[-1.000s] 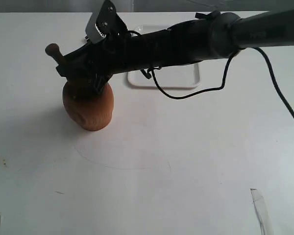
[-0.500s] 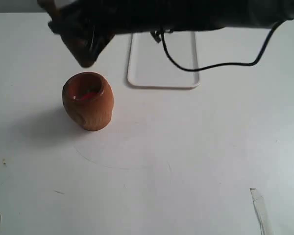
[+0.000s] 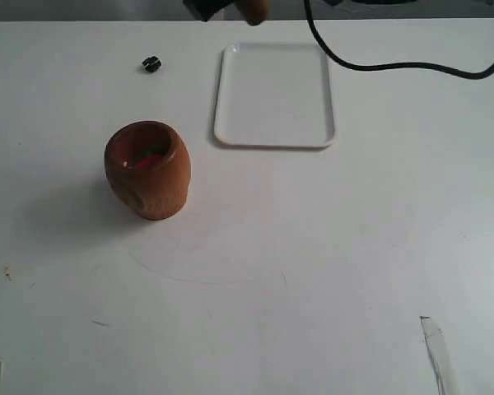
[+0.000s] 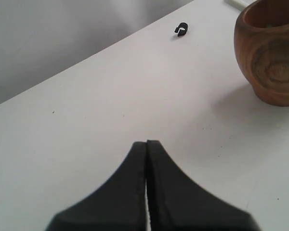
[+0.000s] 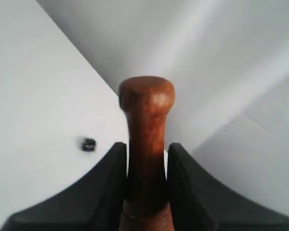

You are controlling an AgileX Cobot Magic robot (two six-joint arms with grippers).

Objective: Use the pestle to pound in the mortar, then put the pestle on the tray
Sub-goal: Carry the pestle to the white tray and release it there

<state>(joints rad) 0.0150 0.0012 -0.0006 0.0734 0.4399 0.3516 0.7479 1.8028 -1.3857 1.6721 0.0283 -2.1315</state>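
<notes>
- Clamping the pestle [image 5: 147, 101] at its narrow neck, with one black finger of the right gripper [image 5: 146, 147] pressed to each side.
- Pointing the small rounded knob out past the fingertips, long axis in line with the fingers, shaft widening back toward the wrist.
- Showing up in the exterior view only as a brown blur [image 3: 253, 10] at the top edge, beyond the far rim of the tray [image 3: 273, 99]; probably raised off the table [image 3: 313, 263], though hard to judge.
- Standing upright left of the white tray and apart from it, mouth up, reddish bits inside: the mortar [image 3: 146, 169].
- Pressed together on nothing, near the mortar [image 4: 269, 53]: the left gripper [image 4: 147, 144].
- Lying beyond the mortar: a small black bit [image 3: 151, 63].
</notes>
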